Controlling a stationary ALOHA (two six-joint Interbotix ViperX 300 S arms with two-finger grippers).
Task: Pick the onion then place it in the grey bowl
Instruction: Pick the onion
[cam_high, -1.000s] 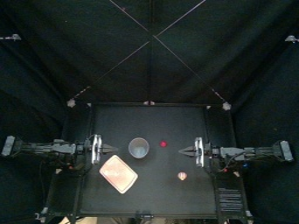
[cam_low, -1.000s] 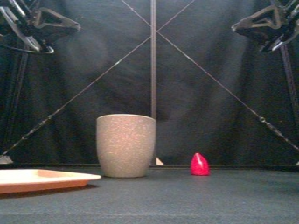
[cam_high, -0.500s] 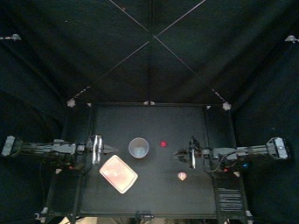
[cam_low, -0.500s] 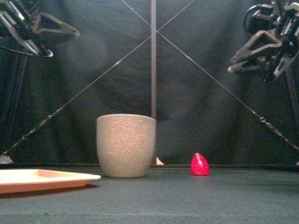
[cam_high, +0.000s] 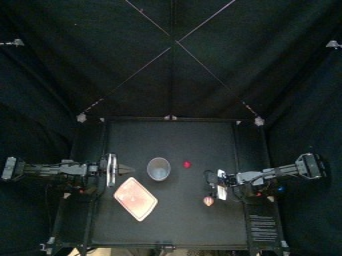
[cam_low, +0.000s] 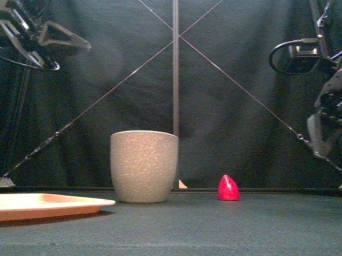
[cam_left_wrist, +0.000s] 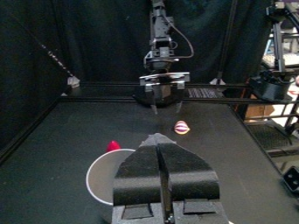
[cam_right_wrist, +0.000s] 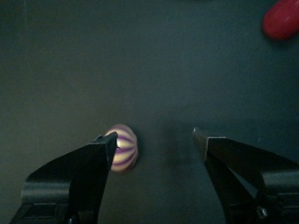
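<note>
Table (cam_high: 187, 225) first: black, w/ the pink tray (cam_high: 135, 198) flat at front-left, nothing on it. Grey bowl (cam_low: 143, 165) is really a tall speckled cup, upright near the middle, just behind the tray. R gripper (cam_right_wrist: 158, 140) is low over the table's right-front, jaws spread wide, nothing held; in its wrist cam the onion (cam_right_wrist: 122, 147) lies on the table by one jaw tip, not centred in the gap. From above I see the onion right of the tray, apart from the cup. L gripper (cam_left_wrist: 163, 144) hangs at the left side, jaws pressed together, empty. Small red toy (cam_low: 229, 187) stands just right of the cup.
</note>
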